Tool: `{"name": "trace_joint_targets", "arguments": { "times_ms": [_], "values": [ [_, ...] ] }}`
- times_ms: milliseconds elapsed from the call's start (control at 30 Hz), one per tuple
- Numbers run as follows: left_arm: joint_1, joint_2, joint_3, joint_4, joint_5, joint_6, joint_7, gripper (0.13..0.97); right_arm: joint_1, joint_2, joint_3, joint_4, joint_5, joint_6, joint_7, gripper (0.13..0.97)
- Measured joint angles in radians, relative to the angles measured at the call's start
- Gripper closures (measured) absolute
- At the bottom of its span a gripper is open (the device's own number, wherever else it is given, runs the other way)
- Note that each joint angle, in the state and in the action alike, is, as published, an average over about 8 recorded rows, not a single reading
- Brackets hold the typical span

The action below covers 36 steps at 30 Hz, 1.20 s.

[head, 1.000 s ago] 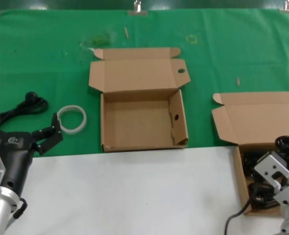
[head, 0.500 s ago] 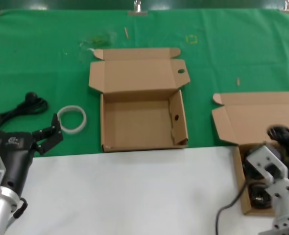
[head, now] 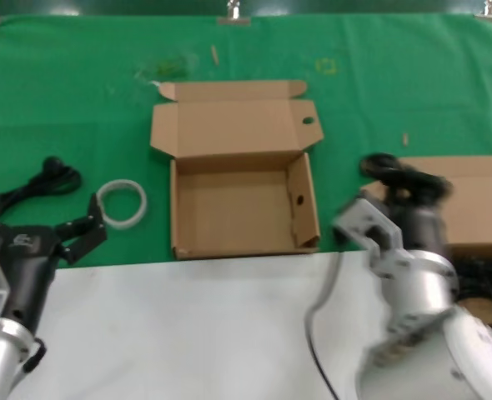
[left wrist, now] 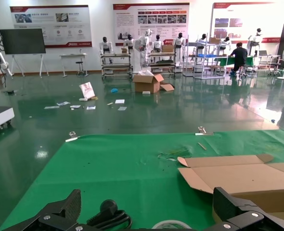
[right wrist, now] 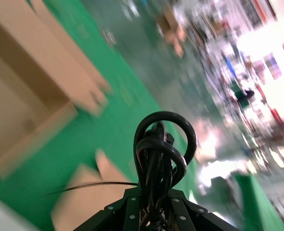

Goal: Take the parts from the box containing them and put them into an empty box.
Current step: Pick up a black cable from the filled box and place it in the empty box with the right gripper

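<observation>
My right gripper [head: 409,193] is shut on a bundle of black cables [head: 396,173], held in the air between the two boxes; in the right wrist view the looped bundle [right wrist: 159,149] sticks up from the closed jaws. My right wrist's own cable trails down over the white table edge. The box containing the parts [head: 471,200] is at the right, partly hidden by my right arm. The empty box [head: 238,208] with the holed lid tab stands open in the middle. My left gripper [head: 83,229] is open and idle at the left, above the table edge.
A white ring of tubing [head: 123,202] and a black cord with a round knob end [head: 42,179] lie on the green cloth left of the empty box; both show in the left wrist view [left wrist: 108,216]. The near table strip [head: 188,325] is white.
My right gripper rose out of the right box with the cable bundle and swung left toward the empty box. The left arm has not moved.
</observation>
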Motion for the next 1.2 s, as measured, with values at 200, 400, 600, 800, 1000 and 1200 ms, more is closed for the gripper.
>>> {"name": "trace_joint_targets", "arguments": {
  "times_ms": [200, 400, 600, 800, 1000, 1200],
  "values": [
    [0.0, 0.0, 0.0, 0.0, 0.0, 0.0, 0.0, 0.132, 0.121, 0.004, -0.094, -0.168, 0.063, -0.115, 0.093, 0.892],
    [0.0, 0.0, 0.0, 0.0, 0.0, 0.0, 0.0, 0.132, 0.187, 0.005, -0.159, -0.253, 0.104, -0.172, 0.166, 0.892],
    [0.0, 0.0, 0.0, 0.0, 0.0, 0.0, 0.0, 0.132, 0.237, 0.006, -0.228, -0.333, 0.135, -0.231, 0.238, 0.892],
    [0.0, 0.0, 0.0, 0.0, 0.0, 0.0, 0.0, 0.132, 0.27, 0.008, -0.285, -0.381, 0.181, -0.284, 0.326, 0.892],
    [0.0, 0.0, 0.0, 0.0, 0.0, 0.0, 0.0, 0.132, 0.289, 0.009, -0.326, -0.394, 0.205, -0.3, 0.398, 0.892],
    [0.0, 0.0, 0.0, 0.0, 0.0, 0.0, 0.0, 0.132, 0.301, 0.011, -0.352, -0.403, 0.202, -0.296, 0.432, 0.892]
  ]
}}
